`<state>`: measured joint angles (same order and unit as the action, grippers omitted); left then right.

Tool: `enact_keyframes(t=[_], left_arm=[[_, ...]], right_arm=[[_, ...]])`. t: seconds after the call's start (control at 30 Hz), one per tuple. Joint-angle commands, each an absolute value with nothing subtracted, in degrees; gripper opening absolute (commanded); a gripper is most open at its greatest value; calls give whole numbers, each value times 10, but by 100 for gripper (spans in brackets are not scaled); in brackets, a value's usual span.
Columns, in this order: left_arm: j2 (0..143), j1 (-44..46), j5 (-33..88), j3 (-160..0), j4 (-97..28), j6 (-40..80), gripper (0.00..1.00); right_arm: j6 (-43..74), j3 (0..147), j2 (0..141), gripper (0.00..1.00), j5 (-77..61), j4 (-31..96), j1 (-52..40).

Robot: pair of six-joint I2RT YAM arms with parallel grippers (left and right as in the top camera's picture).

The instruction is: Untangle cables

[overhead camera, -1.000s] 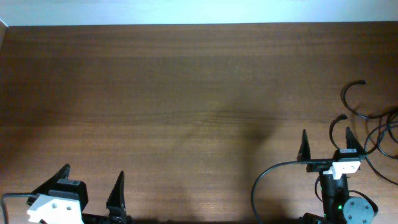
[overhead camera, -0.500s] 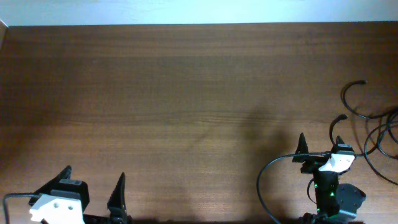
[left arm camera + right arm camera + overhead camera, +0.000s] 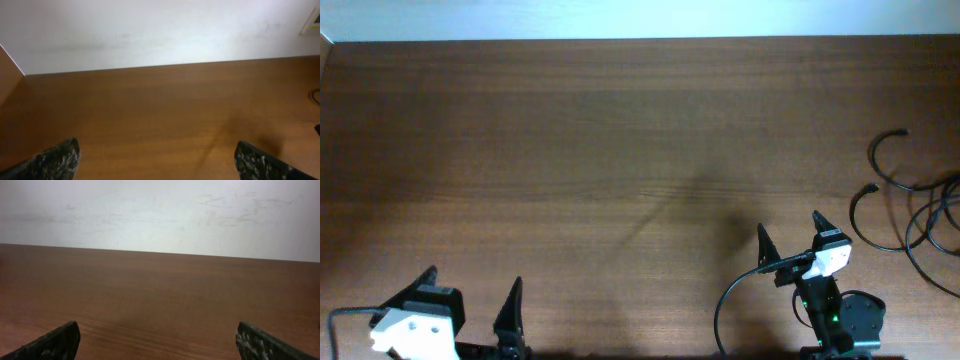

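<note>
The cables (image 3: 920,205) are thin black cords lying in loose loops at the table's right edge in the overhead view, with two curled free ends pointing right. My right gripper (image 3: 790,233) is open and empty near the front edge, left of the cables and apart from them. Its wrist view (image 3: 157,340) shows only bare wood between the fingers. My left gripper (image 3: 470,285) is open and empty at the front left, far from the cables. Its wrist view (image 3: 157,157) shows bare wood; a bit of black cord (image 3: 316,96) shows at its right edge.
The brown wooden table (image 3: 620,130) ends at a white wall along the back. A thick black arm wire (image 3: 735,290) arcs beside my right arm at the front edge.
My right gripper has pulled back toward the front edge and swung left, away from the cables. The cables and my left arm have not moved.
</note>
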<state>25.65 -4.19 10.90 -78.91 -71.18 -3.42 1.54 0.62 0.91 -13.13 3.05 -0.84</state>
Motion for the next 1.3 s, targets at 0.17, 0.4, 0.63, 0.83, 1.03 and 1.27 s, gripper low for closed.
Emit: enact_keyframes(t=[0.17,0.4,0.63,0.83,1.03,1.27], left_arm=[[218,-39,367,-336,-422,70,99],[218,-39,377,-271,-256,-182,99],[105,-38,437,-125,-1,-226,99],[28,-21,313,-57,95,-229,99],[3,-21,251,-5,40,-230,99],[3,-21,216,-5,-32,-224,99]], right_arm=[[20,3,3,99,-132,34,-11],[20,3,3,99,-132,34,-11],[20,3,3,99,-132,34,-11],[20,3,3,99,-132,34,-11],[20,3,3,99,-132,34,-11],[20,3,3,99,-132,34,-11]])
